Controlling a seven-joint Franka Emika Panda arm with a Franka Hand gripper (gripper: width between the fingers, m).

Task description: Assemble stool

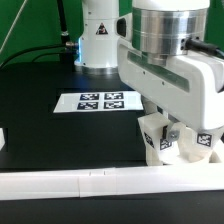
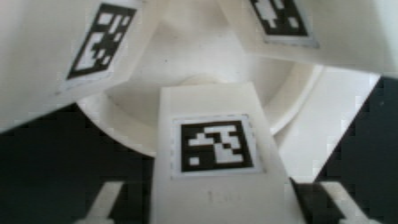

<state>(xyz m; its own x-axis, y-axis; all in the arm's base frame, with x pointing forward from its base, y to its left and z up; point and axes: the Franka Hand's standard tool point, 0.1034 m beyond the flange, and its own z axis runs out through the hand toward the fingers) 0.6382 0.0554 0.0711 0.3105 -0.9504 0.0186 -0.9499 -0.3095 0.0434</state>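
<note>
In the wrist view a white stool leg with a black-and-white tag lies between my fingers, and my gripper is shut on it. The leg stands against the round white seat disc. Two more tagged legs rise from the seat further off. In the exterior view my gripper hangs low at the right over the white tagged stool parts, and the big white hand hides most of the seat.
The marker board lies flat on the black table behind the stool. A long white rail runs along the front edge. The robot's base stands at the back, with cables beside it.
</note>
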